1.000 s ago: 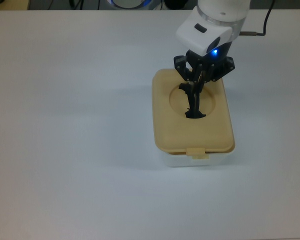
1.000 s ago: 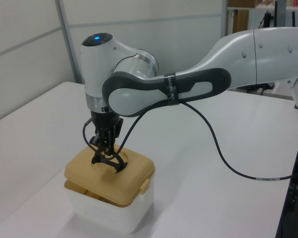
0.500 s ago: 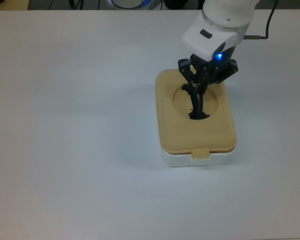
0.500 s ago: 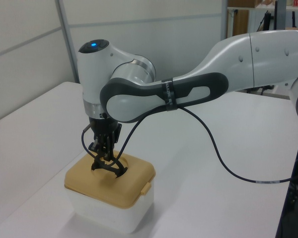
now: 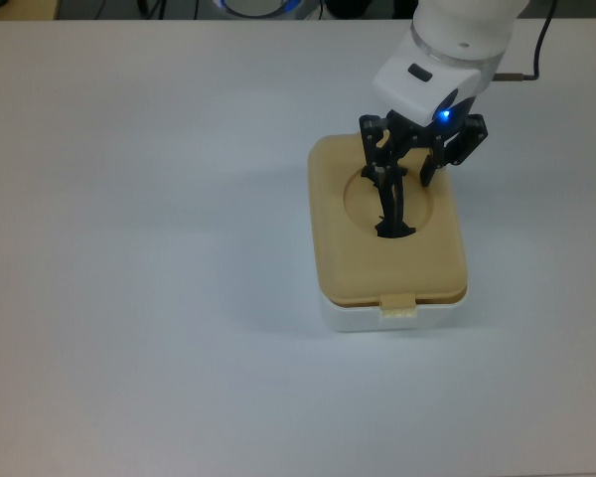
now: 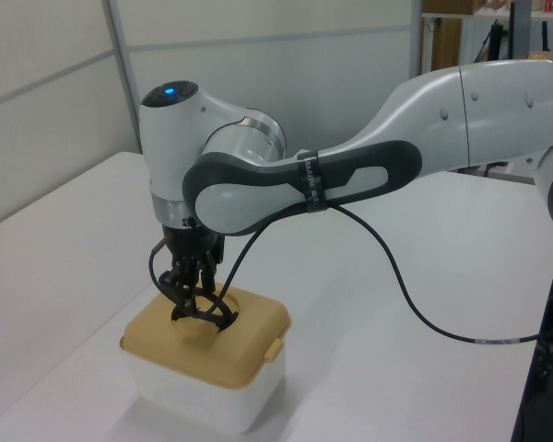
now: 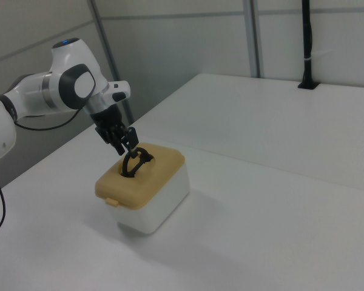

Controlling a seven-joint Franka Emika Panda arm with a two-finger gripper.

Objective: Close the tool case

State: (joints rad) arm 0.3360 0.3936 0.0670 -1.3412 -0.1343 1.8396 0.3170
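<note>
Currently we see the tool case (image 5: 389,278) on the white tabletop (image 5: 139,248), its beige lid (image 5: 348,258) lying flat and level on the white tub (image 6: 203,405), latch tab (image 5: 399,309) at the front edge. The black handle (image 5: 391,214) stands up out of the lid's round recess, directly under the gripper (image 5: 417,164). Jaws look spread apart in the top view, straddling the handle's upper end without gripping it. The arm (image 6: 350,170) reaches over from the left view's right, wrist bent so the gripper points straight down at the case.
</note>
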